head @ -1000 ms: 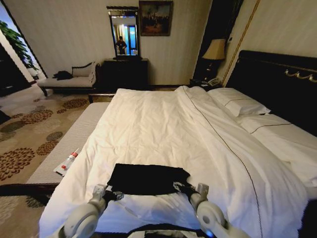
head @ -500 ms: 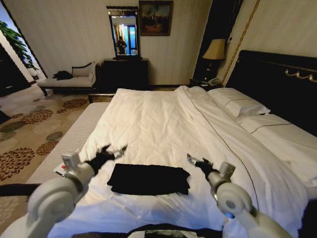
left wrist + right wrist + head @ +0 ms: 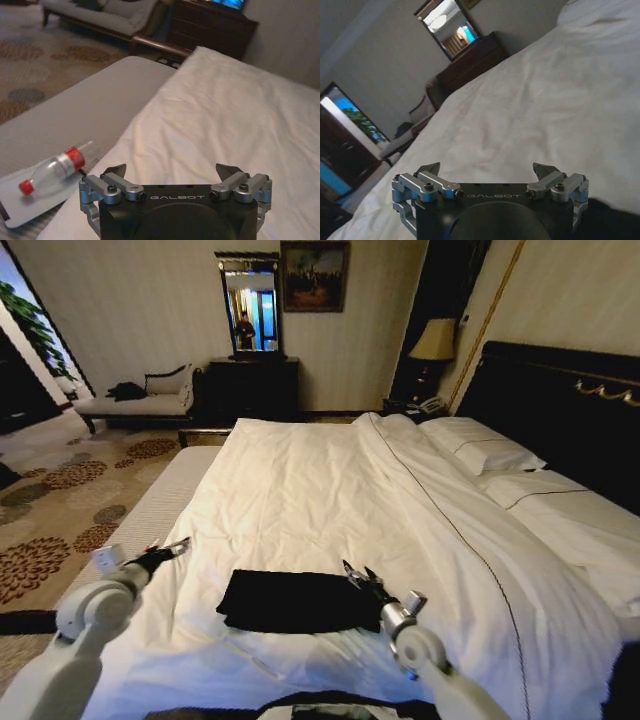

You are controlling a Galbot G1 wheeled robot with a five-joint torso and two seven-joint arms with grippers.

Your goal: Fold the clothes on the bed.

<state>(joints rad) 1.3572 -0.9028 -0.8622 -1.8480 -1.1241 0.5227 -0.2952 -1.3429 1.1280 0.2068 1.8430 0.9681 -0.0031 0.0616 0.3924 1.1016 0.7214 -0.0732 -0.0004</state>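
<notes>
Now the black T-shirt (image 3: 298, 600) lies folded flat on the near end of the bed (image 3: 330, 490). The right gripper (image 3: 358, 574) hovers over its right edge, fingers apart. The left gripper (image 3: 172, 548) hangs off to the bed's left side, also spread wide.

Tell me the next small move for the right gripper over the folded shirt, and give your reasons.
Probably lower the right gripper onto the near right edge of the black T-shirt and close on it. It hangs open just above that edge, holding nothing, and the shirt lies as a flat band on the white duvet. The left gripper, also open, sits off the shirt's left side.
</notes>
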